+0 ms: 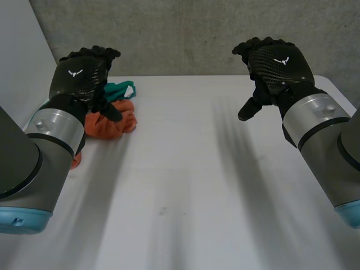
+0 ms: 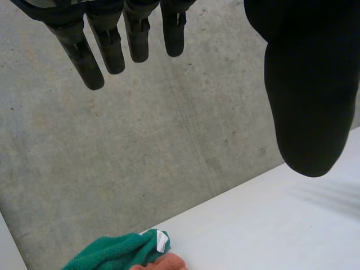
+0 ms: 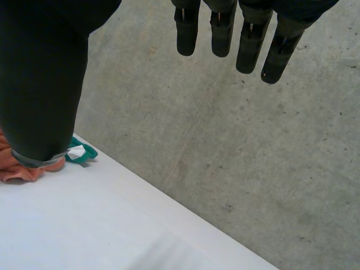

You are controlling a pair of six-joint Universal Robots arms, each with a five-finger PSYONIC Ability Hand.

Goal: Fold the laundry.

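"Laundry: where do you find it?"

"Look to the upper left of the head view. You have a crumpled orange cloth lying on the white table, with a green cloth touching its far side, close to the concrete wall. A white label shows on the green one."

"And your hands?"

"Your left hand hovers by that heap, its fingers straight and set wide from the thumb, holding nothing. Your right hand hangs at the upper right, well apart from both cloths, just as wide and empty."
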